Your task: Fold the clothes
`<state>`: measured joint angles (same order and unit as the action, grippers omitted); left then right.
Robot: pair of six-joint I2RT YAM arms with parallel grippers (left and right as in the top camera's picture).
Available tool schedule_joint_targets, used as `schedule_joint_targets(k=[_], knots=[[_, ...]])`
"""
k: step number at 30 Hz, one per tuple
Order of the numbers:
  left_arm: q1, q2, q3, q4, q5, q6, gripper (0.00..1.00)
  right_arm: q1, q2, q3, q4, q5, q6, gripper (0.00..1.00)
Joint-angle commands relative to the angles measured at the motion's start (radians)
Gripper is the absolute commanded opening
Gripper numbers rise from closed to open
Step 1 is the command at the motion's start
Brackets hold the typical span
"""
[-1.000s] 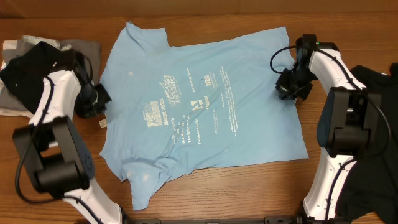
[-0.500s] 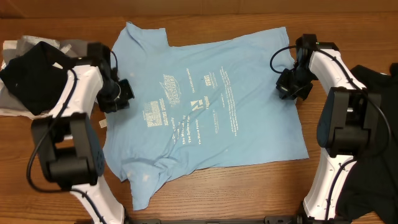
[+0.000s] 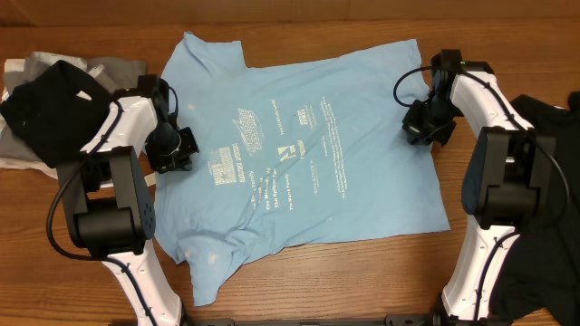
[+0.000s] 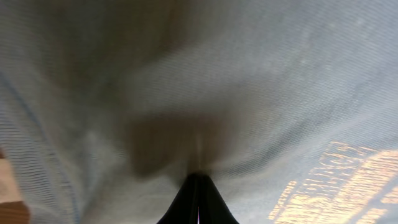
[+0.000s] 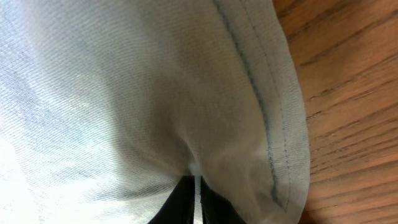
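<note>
Tips being cropped at wrist-view edges, left gripper (image 4: 198,188) and right gripper (image 5: 194,186) each being clamped on light blue T-shirt (image 3: 299,154), being laid flat, print up.

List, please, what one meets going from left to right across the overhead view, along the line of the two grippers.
Pile of dark and grey clothes → left gripper → white print on the blue T-shirt → right gripper → black cloth.

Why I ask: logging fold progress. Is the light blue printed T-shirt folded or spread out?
Spread out. The light blue printed T-shirt lies open on the wooden table, print face-up, both sleeves showing, no half laid over the other.
</note>
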<state>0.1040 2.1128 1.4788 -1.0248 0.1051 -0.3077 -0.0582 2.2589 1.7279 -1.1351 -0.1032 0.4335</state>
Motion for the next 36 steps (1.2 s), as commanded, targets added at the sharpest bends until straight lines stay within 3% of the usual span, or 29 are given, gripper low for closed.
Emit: schedule_joint_targets(k=[1, 6, 20, 31, 33, 36], knots=[[-0.004, 0.042, -0.006, -0.002, -0.17, -0.015, 0.04, -0.007, 0.034, -0.008, 0.016, 0.078, 0.005, 0.09], [0.02, 0.042, -0.006, 0.002, -0.19, -0.014, 0.04, -0.007, 0.034, -0.008, 0.021, 0.011, 0.005, 0.08], [0.144, 0.042, -0.006, 0.095, -0.194, -0.013, 0.04, -0.007, 0.034, -0.008, 0.047, 0.095, 0.005, 0.08], [0.093, -0.004, 0.024, 0.055, -0.163, 0.002, 0.04, -0.006, 0.022, 0.088, -0.003, 0.095, 0.009, 0.04], [0.068, -0.03, 0.044, 0.044, -0.159, 0.001, 0.04, -0.006, 0.009, 0.137, -0.037, 0.095, 0.008, 0.1], [0.027, -0.077, 0.083, 0.023, -0.159, 0.002, 0.09, -0.006, -0.011, 0.22, -0.106, 0.1, 0.008, 0.28]])
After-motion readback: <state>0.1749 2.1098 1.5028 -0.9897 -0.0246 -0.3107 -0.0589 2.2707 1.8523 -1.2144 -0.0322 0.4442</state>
